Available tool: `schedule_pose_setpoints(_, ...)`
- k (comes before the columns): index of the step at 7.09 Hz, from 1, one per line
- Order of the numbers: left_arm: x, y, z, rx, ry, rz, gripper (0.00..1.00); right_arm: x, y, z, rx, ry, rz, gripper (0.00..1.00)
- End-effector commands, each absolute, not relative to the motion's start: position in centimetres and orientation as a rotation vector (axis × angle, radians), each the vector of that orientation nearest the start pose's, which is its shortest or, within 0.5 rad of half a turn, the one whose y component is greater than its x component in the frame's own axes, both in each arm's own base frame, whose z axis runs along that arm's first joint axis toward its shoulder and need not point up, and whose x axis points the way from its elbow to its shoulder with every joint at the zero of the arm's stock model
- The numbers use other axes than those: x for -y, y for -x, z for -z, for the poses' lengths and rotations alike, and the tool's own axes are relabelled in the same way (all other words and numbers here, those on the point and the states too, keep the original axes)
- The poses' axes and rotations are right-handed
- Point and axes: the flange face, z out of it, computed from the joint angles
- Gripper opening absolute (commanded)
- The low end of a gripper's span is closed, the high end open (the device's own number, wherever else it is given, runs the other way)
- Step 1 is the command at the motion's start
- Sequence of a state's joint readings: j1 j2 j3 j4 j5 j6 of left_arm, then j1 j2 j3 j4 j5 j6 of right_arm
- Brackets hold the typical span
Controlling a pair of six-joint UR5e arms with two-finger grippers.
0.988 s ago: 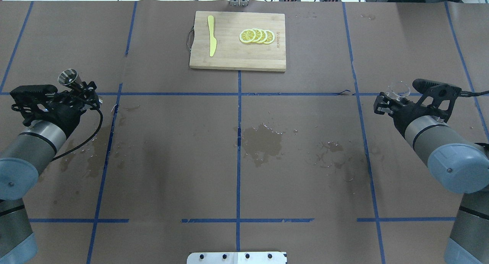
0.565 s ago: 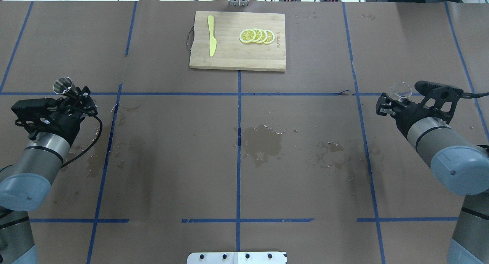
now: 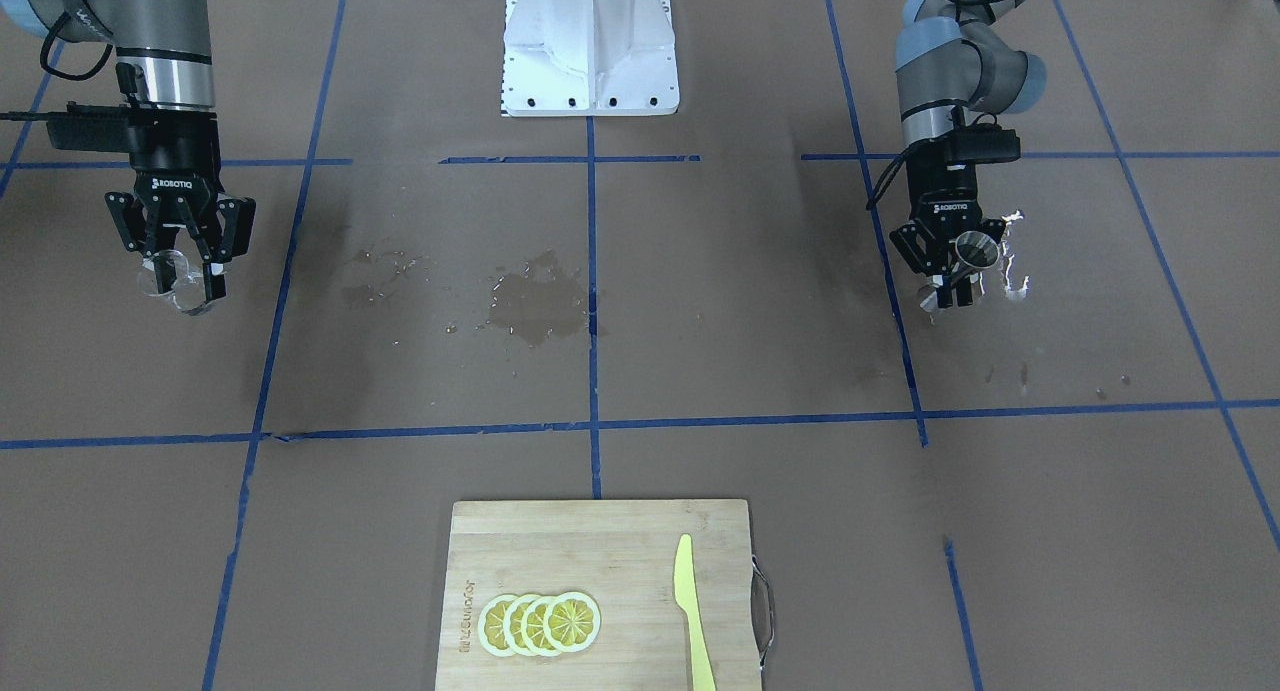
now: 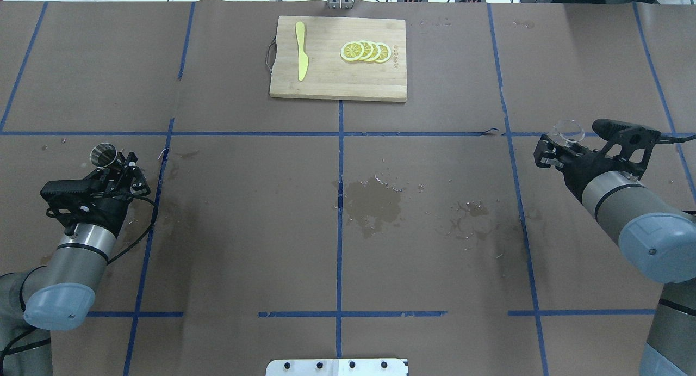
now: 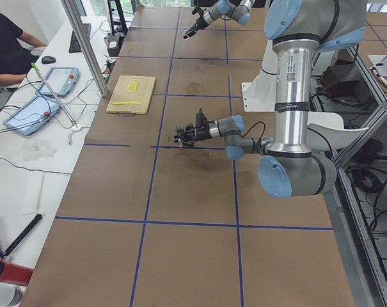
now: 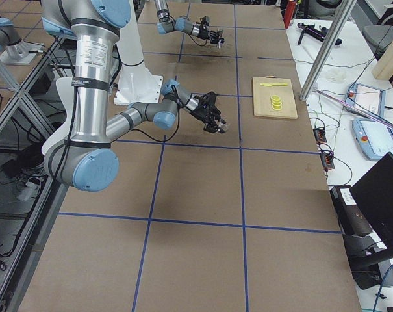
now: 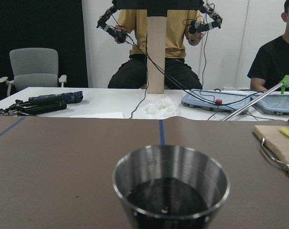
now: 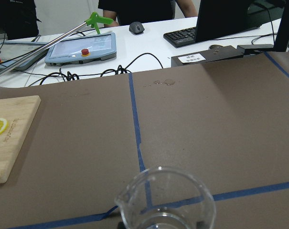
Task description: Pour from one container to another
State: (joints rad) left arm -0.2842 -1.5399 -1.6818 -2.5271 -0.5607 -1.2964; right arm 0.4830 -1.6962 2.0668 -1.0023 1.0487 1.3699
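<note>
We saw a shiny metal cup (image 4: 105, 154) standing upright with dark liquid inside, gripped by the left claw (image 4: 120, 166). A clear, spouted glass beaker (image 4: 565, 130) stood upright in the right claw (image 3: 182, 271), well apart from the cup.

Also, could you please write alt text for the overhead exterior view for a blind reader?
The left gripper holds a steel cup and the right gripper a clear beaker, far apart over a wet-stained brown table. A cutting board beyond carries lemon slices and a yellow knife.
</note>
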Motion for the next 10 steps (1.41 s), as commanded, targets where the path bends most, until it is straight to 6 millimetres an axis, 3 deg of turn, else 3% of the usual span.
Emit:
schedule_pose_setpoints(1, 33.1, -40.5, -50.1, -0.673, -1.127, 0.522, 0.00, 36.5, 30.8, -41.2, 0.710, -0.771, -0.498, 0.00)
schedule_pose_setpoints(5, 32.1, -41.3, -50.2, -0.699, -1.109, 0.522, 0.00, 34.6, 32.4, -42.5, 0.674, -0.819, -0.470, 0.00)
schedule_pose_setpoints(7, 32.1, -41.4, -50.8, -0.688, -1.109, 0.515, 0.00, 33.0, 30.5, -46.0, 0.716, -0.847, -0.473, 0.00)
schedule_pose_setpoints(10, 32.1, -41.6, -52.1, -0.678, -1.100, 0.521, 0.00, 32.3, 31.4, -46.6, 0.702, -0.867, -0.458, 0.00)
